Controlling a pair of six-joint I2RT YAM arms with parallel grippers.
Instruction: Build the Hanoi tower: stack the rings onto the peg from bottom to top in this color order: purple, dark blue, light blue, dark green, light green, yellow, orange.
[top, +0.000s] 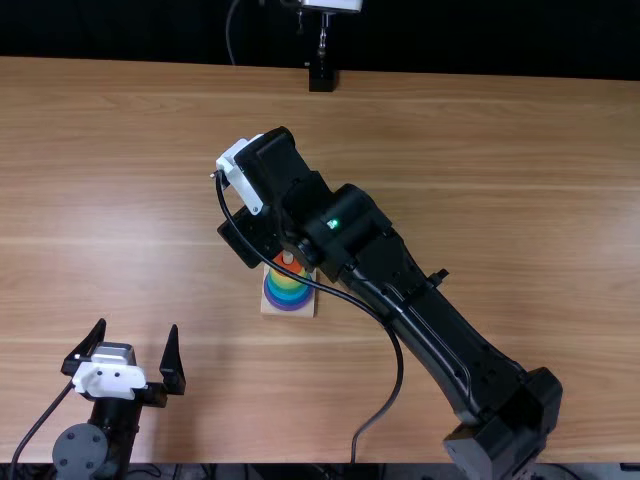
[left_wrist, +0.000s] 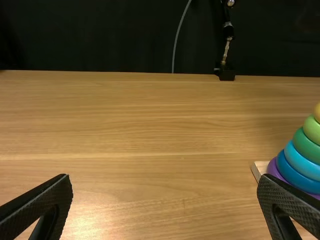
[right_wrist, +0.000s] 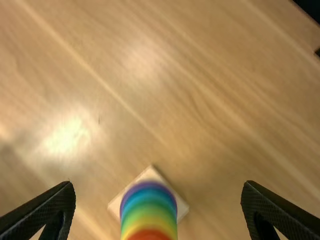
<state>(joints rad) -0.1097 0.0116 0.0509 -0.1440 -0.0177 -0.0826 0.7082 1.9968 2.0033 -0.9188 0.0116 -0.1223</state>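
The right gripper (top: 248, 237) is above the tower, its fingertips hidden in the top view; in the right wrist view the right gripper (right_wrist: 159, 186) stands open over the tower. Low at the left, the left gripper (top: 137, 328) is open and holds nothing; in its own view the left gripper (left_wrist: 164, 180) is spread wide. Rings are stacked on the wooden base (top: 272, 309): purple (left_wrist: 273, 169) lowest, then dark blue (left_wrist: 295, 174), light blue (left_wrist: 301, 164), dark green (left_wrist: 306, 146), light green (left_wrist: 313, 131), yellow (left_wrist: 317, 113), with orange (right_wrist: 150, 234) on top.
The right arm stretches diagonally over the table (top: 500, 200), with a loose cable looping past the tower. A black stand (top: 321, 78) is at the far table edge. Bare wood lies between the left gripper and the tower.
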